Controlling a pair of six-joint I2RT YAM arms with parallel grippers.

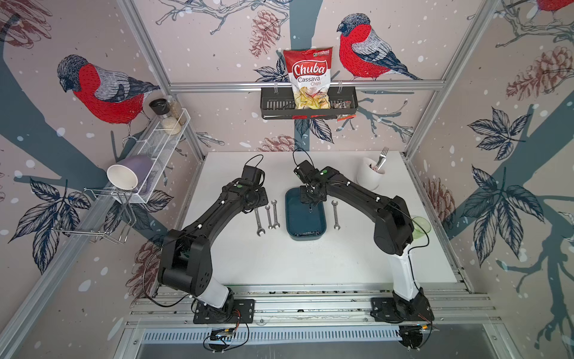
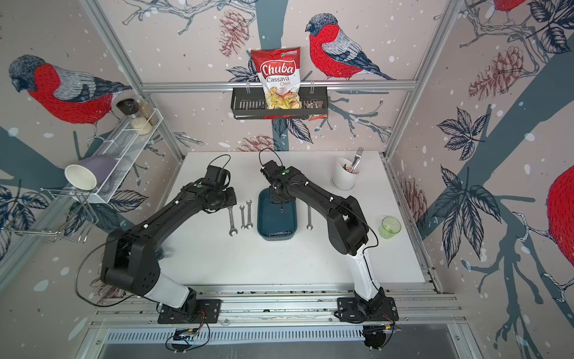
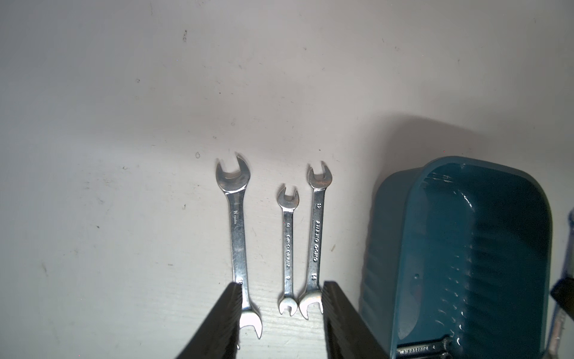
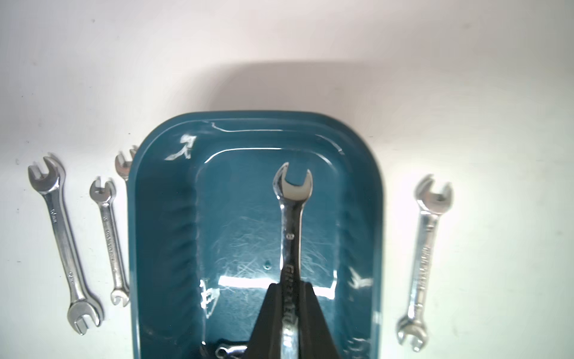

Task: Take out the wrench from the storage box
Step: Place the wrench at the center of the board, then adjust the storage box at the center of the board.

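Observation:
The storage box [image 1: 292, 214] is a dark teal tray in the middle of the white table, also seen in the right wrist view [image 4: 161, 217]. My right gripper [image 4: 290, 284] is over the box, shut on a silver wrench [image 4: 291, 217]. The wrench's shaft runs out past the fingers, its open end over the box floor. A second wrench [image 4: 230, 351] lies at the box's near wall. My left gripper [image 3: 282, 284] hangs open over the ends of three wrenches [image 3: 237, 233] lying side by side left of the box, holding nothing.
Another wrench [image 1: 335, 214] lies on the table right of the box. A white cup with a fork [image 1: 369, 175] stands at the back right and a green glass [image 1: 421, 227] at the right edge. A black wall shelf [image 1: 273, 105] holds a chips bag.

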